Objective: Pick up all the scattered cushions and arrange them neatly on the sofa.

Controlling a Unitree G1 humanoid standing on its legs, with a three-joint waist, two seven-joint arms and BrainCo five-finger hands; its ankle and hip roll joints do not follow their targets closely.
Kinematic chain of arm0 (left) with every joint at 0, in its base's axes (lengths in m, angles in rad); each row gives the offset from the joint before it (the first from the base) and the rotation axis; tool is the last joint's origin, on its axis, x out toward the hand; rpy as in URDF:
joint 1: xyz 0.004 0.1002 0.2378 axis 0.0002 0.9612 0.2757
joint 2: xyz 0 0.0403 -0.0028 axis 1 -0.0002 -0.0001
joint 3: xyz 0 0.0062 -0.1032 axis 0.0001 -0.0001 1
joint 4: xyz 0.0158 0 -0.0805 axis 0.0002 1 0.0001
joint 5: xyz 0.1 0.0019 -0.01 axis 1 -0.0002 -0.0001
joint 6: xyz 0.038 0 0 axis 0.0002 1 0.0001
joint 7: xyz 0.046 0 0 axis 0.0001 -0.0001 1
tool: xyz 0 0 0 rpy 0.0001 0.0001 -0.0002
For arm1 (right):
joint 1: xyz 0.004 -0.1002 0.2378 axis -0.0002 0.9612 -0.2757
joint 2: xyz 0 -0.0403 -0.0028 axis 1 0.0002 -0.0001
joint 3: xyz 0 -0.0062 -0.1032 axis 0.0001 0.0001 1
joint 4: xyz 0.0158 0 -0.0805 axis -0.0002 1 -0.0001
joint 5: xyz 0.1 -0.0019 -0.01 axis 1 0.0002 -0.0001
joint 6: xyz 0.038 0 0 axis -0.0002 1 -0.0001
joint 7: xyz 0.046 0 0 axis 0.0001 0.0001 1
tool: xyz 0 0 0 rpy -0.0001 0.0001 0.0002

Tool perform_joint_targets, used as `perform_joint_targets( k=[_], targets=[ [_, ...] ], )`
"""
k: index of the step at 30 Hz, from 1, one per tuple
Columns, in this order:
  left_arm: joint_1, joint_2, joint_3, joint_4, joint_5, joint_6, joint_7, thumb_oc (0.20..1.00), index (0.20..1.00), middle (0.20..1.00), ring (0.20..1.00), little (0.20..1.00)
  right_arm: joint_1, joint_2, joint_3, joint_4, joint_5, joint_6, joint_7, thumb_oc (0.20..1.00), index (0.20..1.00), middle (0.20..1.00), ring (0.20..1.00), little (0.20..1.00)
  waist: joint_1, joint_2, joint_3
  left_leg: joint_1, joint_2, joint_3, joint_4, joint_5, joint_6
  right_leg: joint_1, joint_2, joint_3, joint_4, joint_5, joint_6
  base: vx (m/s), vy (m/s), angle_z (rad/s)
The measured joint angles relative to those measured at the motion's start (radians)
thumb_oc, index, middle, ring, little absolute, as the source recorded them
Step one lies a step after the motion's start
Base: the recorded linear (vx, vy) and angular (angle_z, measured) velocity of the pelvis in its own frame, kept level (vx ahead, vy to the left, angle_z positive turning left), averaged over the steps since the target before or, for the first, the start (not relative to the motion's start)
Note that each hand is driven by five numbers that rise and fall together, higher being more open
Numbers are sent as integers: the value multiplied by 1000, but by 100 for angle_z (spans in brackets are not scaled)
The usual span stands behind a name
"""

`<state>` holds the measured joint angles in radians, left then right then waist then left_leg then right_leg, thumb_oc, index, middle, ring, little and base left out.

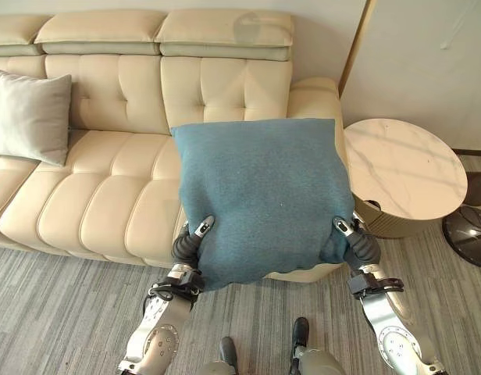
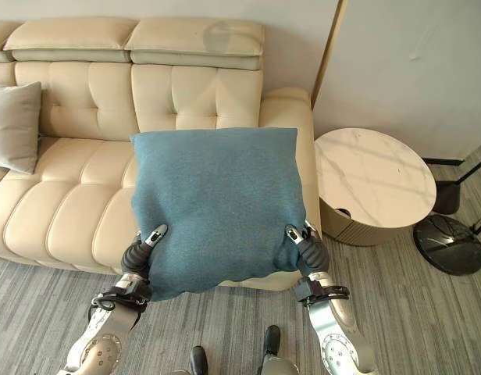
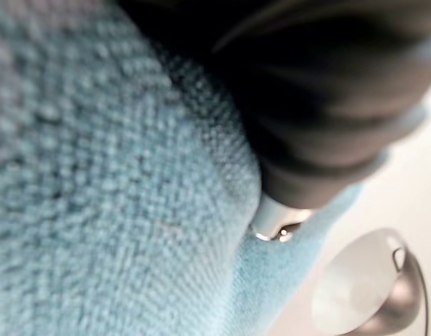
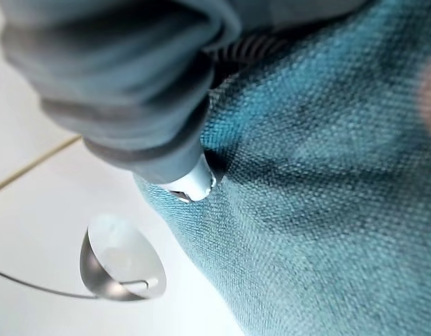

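A large teal cushion [image 1: 260,195] was held up in front of the robot, above the front edge of the cream sofa [image 1: 108,195], and was gripped at its 2 lower corners. The left hand [image 1: 192,238] was seen at the lower left corner, with its thumb laid over the front face of the fabric; the right hand [image 1: 356,238] was placed likewise at the lower right corner. The remaining fingers of both hands were hidden behind the cushion, so a pinch of the cloth between thumb and fingers was judged likely, though it could not be fully confirmed. In the left wrist view, the teal weave [image 3: 117,210] was shown pressed against the dark ribbed cover, with one silver part of the hand [image 3: 278,222] pushed into the fabric. The same was shown in the right wrist view, where the cloth [image 4: 327,182] was dented by a silver part of the hand [image 4: 191,183].

The cushion was held roughly upright and covered the right end of the sofa seat and part of the armrest. A grey cushion [image 1: 30,117] was propped against the backrest at the left side of the sofa, well apart from the teal one. A round marble-topped side table [image 1: 404,168] stood just beside the sofa's right armrest, on a grey striped floor [image 1: 61,312].
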<state>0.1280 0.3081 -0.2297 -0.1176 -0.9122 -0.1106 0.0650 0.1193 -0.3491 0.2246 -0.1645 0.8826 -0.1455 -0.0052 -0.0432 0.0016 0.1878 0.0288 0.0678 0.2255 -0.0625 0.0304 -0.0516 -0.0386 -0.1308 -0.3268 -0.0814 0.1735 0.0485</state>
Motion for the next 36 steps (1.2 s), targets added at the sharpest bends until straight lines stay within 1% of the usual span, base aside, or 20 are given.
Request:
perform_joint_targets(
  k=[4,7,8,9,10,11,12,14,16,18,19,20,21,24,25,27,29,32,34,36],
  targets=[
    [-2,4,11,13,22,0,-8,200,200,200,200,200,1,19,-1,0,-13,3,0,200,200,200,200,200,13,-32,-16,-18,-11,0,7,-3,0,5,-17,-16,4,-7,10,39,199,24],
    [-10,0,8,27,29,1,-9,200,200,200,200,200,11,35,-8,0,-20,4,0,200,200,200,200,200,-1,-37,-20,-43,-24,-45,47,-21,29,-3,-50,-60,91,-54,30,87,211,60],
    [-13,4,10,32,30,0,-10,200,200,200,200,200,14,48,-10,2,-20,5,1,200,200,200,200,200,5,-44,-17,-50,-40,-48,68,-51,55,-11,-76,-63,141,-67,53,111,135,95],
    [-24,-11,0,65,31,0,-11,200,200,200,200,200,26,39,-13,3,-20,1,1,200,200,200,200,200,-34,-11,-15,-81,-34,-110,110,-56,65,-61,-103,-18,298,-94,78,155,116,100],
    [-18,-15,-1,63,32,-1,-12,200,200,200,200,200,40,38,-12,-1,-20,0,2,200,200,200,200,200,-44,-7,-18,-73,-36,-139,98,-48,84,-114,-98,63,389,-156,83,217,135,110],
    [-10,4,0,63,35,-6,-13,200,200,200,200,200,52,42,-9,0,-20,2,6,200,200,200,200,200,-41,4,-18,-79,-30,-172,89,-32,104,-164,-30,201,440,-246,86,198,56,73],
    [-8,31,3,63,36,-6,-13,200,200,200,200,200,53,47,1,-1,-20,5,7,200,200,200,200,200,-41,-7,-21,-78,-31,-191,66,-13,102,-179,24,245,407,-277,78,200,30,65],
    [-5,51,3,63,38,-4,-13,200,200,200,200,200,50,52,-1,-1,-20,13,12,200,200,200,200,200,-39,-35,-23,-73,-61,-231,39,1,107,-208,69,247,343,-267,50,239,20,63],
    [-3,36,2,68,38,-3,-13,200,200,200,200,200,50,54,-1,1,-19,20,12,200,200,200,200,200,-43,-31,-10,-67,-70,-273,37,-3,113,-237,118,250,294,-236,26,253,13,68],
    [-2,36,-2,73,40,-2,-13,200,200,200,200,200,50,54,-6,1,-19,21,13,200,200,200,200,200,-50,-30,0,-52,-75,-282,35,-9,108,-258,127,231,234,-183,34,174,-16,52],
    [4,38,-1,78,40,-2,-13,200,200,200,200,200,54,57,-8,2,-20,22,14,200,200,200,200,200,-46,-40,0,-25,-87,-281,33,-24,96,-253,101,163,171,-139,43,289,-63,22],
    [8,41,-1,78,43,-2,-13,200,200,200,200,200,58,57,-2,2,-20,22,15,200,200,200,200,200,-46,-54,0,-2,-102,-281,25,-35,79,-241,77,139,142,-132,52,289,-62,15],
    [16,33,0,79,52,0,-13,200,200,200,200,200,64,57,-1,7,-19,22,19,200,200,200,200,200,-45,-59,1,24,-103,-284,16,-57,68,-224,64,107,151,-72,27,452,-99,14],
    [25,-4,-3,71,69,0,-18,200,200,200,200,200,83,41,-19,19,-17,22,24,200,200,200,200,200,-58,-27,-7,60,-33,-265,64,-130,28,-186,121,82,189,-108,-28,310,-68,5],
    [21,-4,-5,69,69,0,-20,200,200,200,200,200,83,39,-25,18,-17,21,26,200,200,200,200,200,-62,-28,-7,55,-24,-259,93,-140,11,-175,129,66,188,-102,-23,265,-60,10],
    [17,-7,-10,60,69,4,-24,200,200,200,200,200,83,23,-44,16,-17,18,33,200,200,200,200,200,-93,-28,-8,45,-14,-209,152,-141,5,-155,141,50,191,-134,-61,279,-59,24],
    [19,-7,-12,51,69,9,-27,200,200,200,200,200,84,6,-44,15,-16,18,34,200,200,200,200,200,-97,-38,-9,-4,-8,-185,320,-170,-42,-114,149,59,174,-139,-87,161,-57,0],
    [24,-16,-6,49,69,8,-30,200,200,200,200,200,84,-6,-39,5,-16,19,41,200,200,200,200,200,-87,-37,-9,-84,1,-179,542,-179,-66,-73,160,85,154,-149,-103,183,-35,-27],
    [20,-21,-2,49,69,8,-30,200,200,200,200,200,83,-3,-40,1,-16,19,42,200,200,200,200,200,-87,-45,-9,-129,6,-152,536,-184,-54,-65,162,115,144,-153,-110,151,43,-27],
    [23,-21,-2,48,69,9,-30,200,200,200,200,200,80,-7,-39,-1,-17,20,42,200,200,200,200,200,-74,-52,-8,-137,10,-136,454,-185,-47,-60,163,148,140,-147,-115,132,76,-46]
  ],
)
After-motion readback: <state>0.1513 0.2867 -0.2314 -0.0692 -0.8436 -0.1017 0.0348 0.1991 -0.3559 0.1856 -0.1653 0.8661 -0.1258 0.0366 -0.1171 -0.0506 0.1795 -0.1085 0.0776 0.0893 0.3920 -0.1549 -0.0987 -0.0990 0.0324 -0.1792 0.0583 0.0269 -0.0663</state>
